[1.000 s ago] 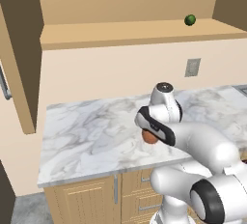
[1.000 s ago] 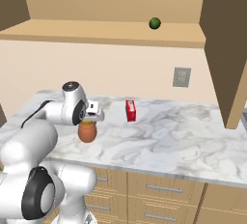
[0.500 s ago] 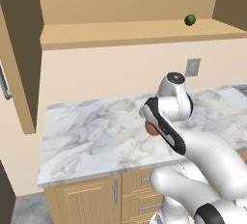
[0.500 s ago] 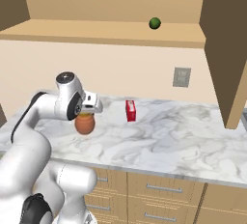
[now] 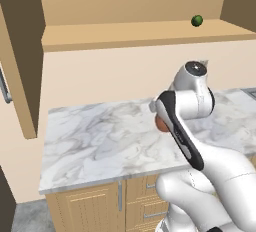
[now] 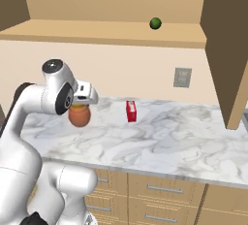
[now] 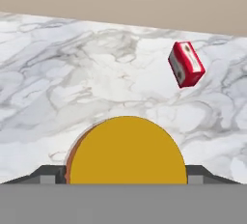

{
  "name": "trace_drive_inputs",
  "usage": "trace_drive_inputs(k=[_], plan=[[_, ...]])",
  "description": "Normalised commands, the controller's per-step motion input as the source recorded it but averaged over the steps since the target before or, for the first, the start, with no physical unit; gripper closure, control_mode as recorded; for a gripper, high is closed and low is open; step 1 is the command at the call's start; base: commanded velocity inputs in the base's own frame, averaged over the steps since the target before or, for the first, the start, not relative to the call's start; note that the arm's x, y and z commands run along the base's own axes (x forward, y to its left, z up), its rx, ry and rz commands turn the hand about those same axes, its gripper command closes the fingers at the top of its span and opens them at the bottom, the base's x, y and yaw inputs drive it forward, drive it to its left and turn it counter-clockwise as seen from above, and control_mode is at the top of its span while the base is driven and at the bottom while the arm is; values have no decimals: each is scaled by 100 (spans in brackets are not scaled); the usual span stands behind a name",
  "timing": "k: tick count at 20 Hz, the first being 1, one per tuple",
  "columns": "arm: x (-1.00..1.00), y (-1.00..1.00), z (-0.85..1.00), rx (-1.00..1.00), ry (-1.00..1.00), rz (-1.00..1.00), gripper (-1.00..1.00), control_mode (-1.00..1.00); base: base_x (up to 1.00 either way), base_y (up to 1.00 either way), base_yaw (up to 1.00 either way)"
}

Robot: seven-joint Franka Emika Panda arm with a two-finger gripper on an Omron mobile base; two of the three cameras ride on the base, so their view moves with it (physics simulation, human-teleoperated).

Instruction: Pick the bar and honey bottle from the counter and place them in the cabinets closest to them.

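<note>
The honey bottle (image 6: 79,116), squat and orange-brown, hangs just above the counter (image 6: 169,141), and my gripper (image 6: 80,106) is shut on it from above. In the hand view its yellow cap (image 7: 126,153) sits between the two dark fingertips (image 7: 48,174). From the left base view just a sliver of the honey bottle (image 5: 160,124) peeks out behind my forearm. The cabinets (image 6: 111,32) stand open above, their light wooden shelf over the bottle. The bar is the red box on the marble.
A chunky red box (image 6: 131,111) stands on the marble to the right of the bottle, also the red box (image 7: 186,64). A small green ball (image 6: 155,23) rests on the cabinet shelf. An open door (image 6: 227,49) hangs at right; a wall outlet (image 6: 182,77) sits behind.
The arm has risen and swung left in the right base view. The honey bottle has come up off the marble with the gripper.
</note>
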Motion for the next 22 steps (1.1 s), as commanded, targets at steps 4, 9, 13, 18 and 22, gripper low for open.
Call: trace_drive_inputs(k=[4, 9, 13, 18, 22], plan=[[-37, 0, 85, 0, 0, -1, 100, -100, 0, 0, 0], [-39, -1, 83, 0, 0, -2, 100, -100, 0, 0, 0], [-42, -4, 77, 0, 0, -2, 100, -100, 0, 0, 0], [-43, -6, 69, 0, -1, -2, 100, -100, 0, 0, 0], [-35, -4, 61, 0, -3, -3, 100, -100, 0, 0, 0]])
